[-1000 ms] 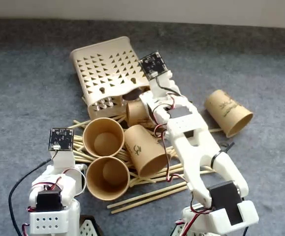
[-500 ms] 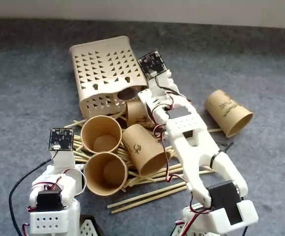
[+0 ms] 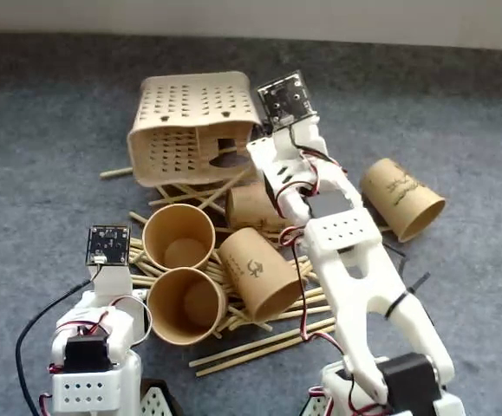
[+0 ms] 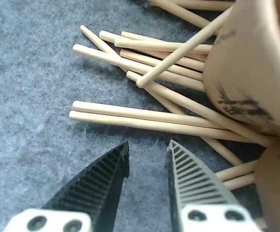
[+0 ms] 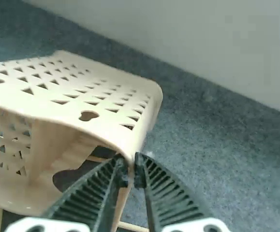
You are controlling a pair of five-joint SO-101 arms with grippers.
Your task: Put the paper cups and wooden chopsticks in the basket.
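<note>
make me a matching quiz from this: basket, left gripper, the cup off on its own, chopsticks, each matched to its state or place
Things:
1 basket
2 left gripper
3 lone paper cup
4 chopsticks

States:
a open, holding nothing
b strewn across the carpet
c tipped over, wall pinched by the right gripper
d on its side, apart from the rest

Pairs: 1-c, 2-a, 3-d, 4-b

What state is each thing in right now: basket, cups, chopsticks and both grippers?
basket: tipped on its side, rim pinched
right gripper: shut on the basket
left gripper: open, empty, beside chopsticks
two near cups: mouths up, outside the basket
three other cups: lying on their sides
chopsticks: loose, scattered outside the basket
</note>
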